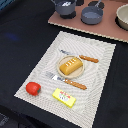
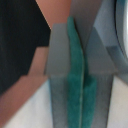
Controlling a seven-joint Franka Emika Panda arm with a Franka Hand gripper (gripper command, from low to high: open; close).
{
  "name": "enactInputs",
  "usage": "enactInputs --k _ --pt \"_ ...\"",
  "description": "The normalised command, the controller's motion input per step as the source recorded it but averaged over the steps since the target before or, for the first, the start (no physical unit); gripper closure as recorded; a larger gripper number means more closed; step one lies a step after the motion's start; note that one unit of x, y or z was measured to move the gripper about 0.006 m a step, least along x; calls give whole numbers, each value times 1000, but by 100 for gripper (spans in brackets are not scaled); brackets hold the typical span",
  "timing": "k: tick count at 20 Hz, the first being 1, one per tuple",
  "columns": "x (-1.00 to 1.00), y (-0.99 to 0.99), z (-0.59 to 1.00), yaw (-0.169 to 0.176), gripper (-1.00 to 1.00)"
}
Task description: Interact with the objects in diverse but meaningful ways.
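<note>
On the striped placemat, a golden bread loaf point(image 1: 70, 65) lies on a small plate point(image 1: 61, 73). A red tomato point(image 1: 33, 88) sits at the mat's near corner on the exterior view's left, and a yellow butter block point(image 1: 64, 98) lies beside it. A grey-blue two-handled pot point(image 1: 65, 7) and a grey pan point(image 1: 92, 15) stand on the brown board at the back. My gripper point(image 2: 74, 30) shows only in the wrist view. Its grey fingers point(image 2: 57, 55) are pressed together on a thin teal strip point(image 2: 76, 85), which may be their padding.
An orange-handled knife point(image 1: 74, 83) and an orange-handled fork point(image 1: 88, 58) flank the plate. A pale bowl point(image 1: 123, 17) sits at the board's end on the exterior view's right. Black cloth point(image 1: 20, 40) covers the table. The wrist view shows brown board point(image 2: 55, 12) and a pale curved rim point(image 2: 120, 30).
</note>
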Motion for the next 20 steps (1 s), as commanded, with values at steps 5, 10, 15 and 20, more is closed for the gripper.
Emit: enactInputs --k 5,10,15,20 --pt "361 431 0 1 100" --pt "406 446 1 0 100" --pt "409 446 0 0 100" --pt "433 435 0 0 100"
